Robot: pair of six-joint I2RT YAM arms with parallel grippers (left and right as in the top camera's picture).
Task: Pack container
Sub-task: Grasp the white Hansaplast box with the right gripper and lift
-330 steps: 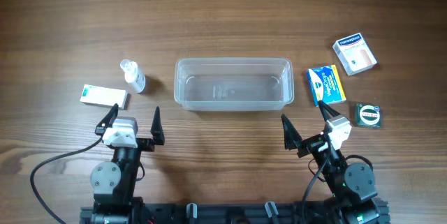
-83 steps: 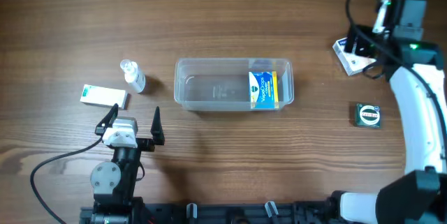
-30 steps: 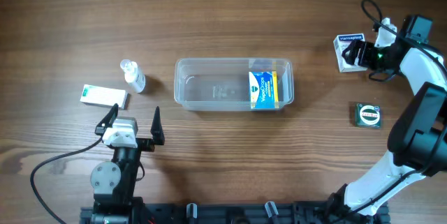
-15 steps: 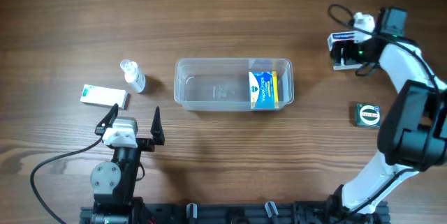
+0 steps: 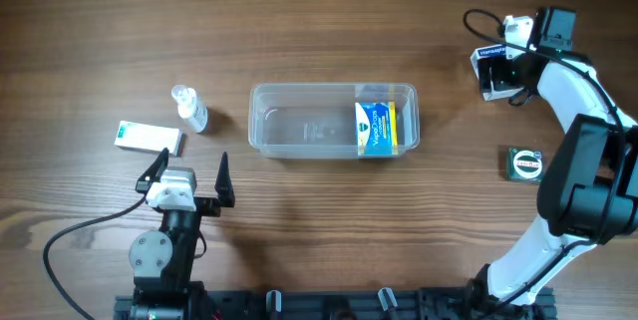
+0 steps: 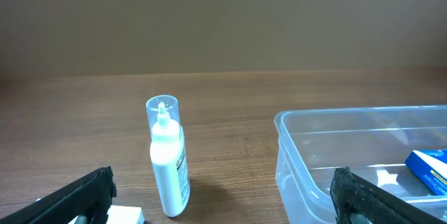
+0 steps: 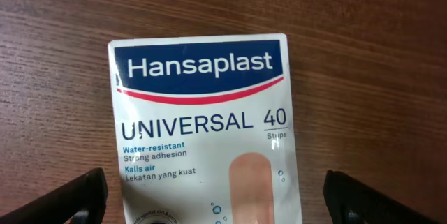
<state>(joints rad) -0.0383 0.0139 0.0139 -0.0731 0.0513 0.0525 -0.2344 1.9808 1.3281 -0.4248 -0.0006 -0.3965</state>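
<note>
Two grippers, and both have their jaws spread wide with nothing held. Your left gripper (image 5: 189, 168) hangs on the near side of the container (image 5: 299, 89), off its left end and clear of every object. Your right gripper (image 7: 218, 199) is beyond the container's right end, on the far side, poised over the Hansaplast plaster box (image 7: 202, 112). In the wrist view one finger stands on each side of that box with bare wood showing in both gaps, so you are not touching it. The container rests on the wooden table (image 5: 319, 11), long side toward you, with a blue-and-yellow box (image 5: 376, 128) inside at its right end. Just left of the container a small clear bottle (image 5: 189, 108) stands upright, and farther left a white-and-green box (image 5: 149, 138) lies flat. Right of the container, well apart, lies a square green box (image 5: 525, 163).
</note>
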